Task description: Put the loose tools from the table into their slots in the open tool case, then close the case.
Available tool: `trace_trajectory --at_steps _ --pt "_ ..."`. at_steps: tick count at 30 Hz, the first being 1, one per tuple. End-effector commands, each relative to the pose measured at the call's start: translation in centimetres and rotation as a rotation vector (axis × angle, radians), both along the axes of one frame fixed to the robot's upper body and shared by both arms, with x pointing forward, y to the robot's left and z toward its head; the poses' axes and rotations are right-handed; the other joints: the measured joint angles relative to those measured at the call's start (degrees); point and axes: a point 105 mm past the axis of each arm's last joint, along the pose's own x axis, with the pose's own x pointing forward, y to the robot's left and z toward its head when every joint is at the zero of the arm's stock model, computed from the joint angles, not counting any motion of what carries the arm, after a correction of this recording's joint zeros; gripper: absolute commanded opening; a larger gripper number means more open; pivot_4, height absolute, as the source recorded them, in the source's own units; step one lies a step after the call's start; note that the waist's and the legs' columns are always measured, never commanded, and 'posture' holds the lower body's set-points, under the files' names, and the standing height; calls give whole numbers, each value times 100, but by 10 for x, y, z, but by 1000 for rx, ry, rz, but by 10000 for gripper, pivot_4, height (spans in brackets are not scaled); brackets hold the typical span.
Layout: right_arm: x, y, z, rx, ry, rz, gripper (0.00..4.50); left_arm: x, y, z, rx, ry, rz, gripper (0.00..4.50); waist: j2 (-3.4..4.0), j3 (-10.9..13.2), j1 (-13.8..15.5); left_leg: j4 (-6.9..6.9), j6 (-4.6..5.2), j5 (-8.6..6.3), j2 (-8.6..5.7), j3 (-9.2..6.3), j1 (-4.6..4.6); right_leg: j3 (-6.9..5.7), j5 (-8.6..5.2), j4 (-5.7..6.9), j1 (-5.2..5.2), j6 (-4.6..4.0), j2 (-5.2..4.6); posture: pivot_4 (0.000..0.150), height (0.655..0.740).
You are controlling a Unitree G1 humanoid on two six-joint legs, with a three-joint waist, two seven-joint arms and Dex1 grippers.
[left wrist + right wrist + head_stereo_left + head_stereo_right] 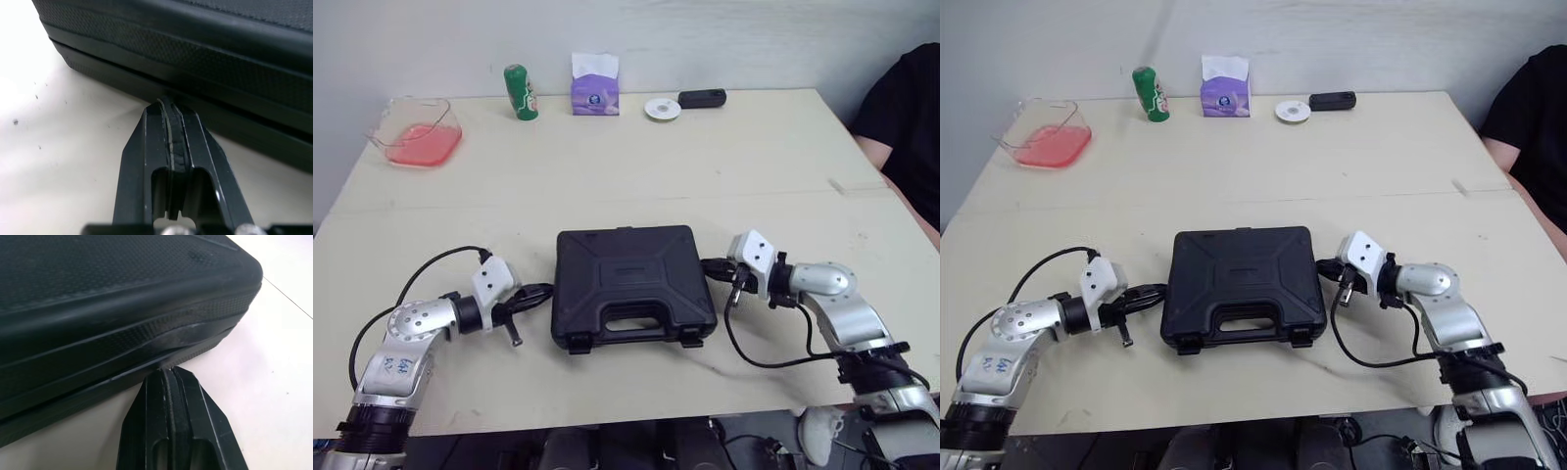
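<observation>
The black tool case (631,284) lies shut on the table, handle and two latches toward the front edge. My left gripper (540,291) is shut, its tips against the case's left side; in the left wrist view its fingers (171,142) press together with nothing between them, touching the seam of the case (195,54). My right gripper (712,266) is shut too, its tips at the case's right side. In the right wrist view its fingers (168,401) meet flat at the lower edge of the case (112,308). No loose tools show on the table.
Along the table's far edge stand a clear container with pink contents (416,132), a green can (520,92), a purple tissue box (594,85), a white disc (663,109) and a dark oblong object (702,98). A person in black sits at the right (906,127).
</observation>
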Motion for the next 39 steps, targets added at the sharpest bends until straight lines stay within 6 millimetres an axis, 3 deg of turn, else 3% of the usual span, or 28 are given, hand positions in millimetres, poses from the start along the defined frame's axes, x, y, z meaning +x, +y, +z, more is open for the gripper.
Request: trace_trajectory --at_steps 1,10,14,20,22,26,29,32,36,39 --pt "5 17 11 19 -34 68 0 -15 -26 11 -46 -47 -123 367 0 0 -6 0 0 0 0 0 -1 0 0 1 0 0 -1 1500 7400" --pt "32 26 17 22 -38 55 0 -45 -37 3 -81 -24 -145 367 6 3 -47 -1 0 0 4 7 -5 10 0 7 -14 0 1 1500 7400" --pt "34 -3 17 13 -74 -31 0 -62 -23 0 -82 -9 -68 367 6 4 -56 -3 0 0 3 12 -13 17 0 33 -30 0 0 1500 7400" --pt "17 -51 56 137 -262 -160 0 -65 10 17 -211 -61 160 367 15 9 27 2 6 3 -5 5 -26 22 0 9 -36 0 -12 1500 7400" --pt "5 -63 58 141 -255 -184 0 -61 18 22 -222 -62 168 367 16 9 38 2 7 3 -6 2 -24 21 2 15 -34 1 -13 1500 7400" --pt "-25 -75 41 98 -154 -202 0 -46 31 31 -203 -73 163 367 16 7 39 -4 1 0 -2 -3 -20 21 1 15 -31 -1 -10 1500 7400" --pt "-35 -78 36 87 -110 -227 0 -38 36 34 -181 -77 153 367 17 7 -5 -8 -1 -1 0 6 -20 14 1 10 -34 -2 0 1500 7400" --pt "-49 -82 28 106 -48 -268 0 -15 42 40 -158 -99 144 367 17 7 -11 -6 4 -1 0 19 -16 21 2 11 -36 0 3 1500 7400" --pt "-79 -70 -3 86 89 -238 0 33 28 39 -81 -103 76 367 16 6 170 -6 -1 2 -2 6 -17 9 2 14 -36 -1 12 1500 7400" --pt "-85 -70 -18 47 134 -272 0 50 17 37 -78 -94 40 367 16 6 161 -4 7 -2 -14 17 -18 18 6 15 -35 6 0 1500 7400"
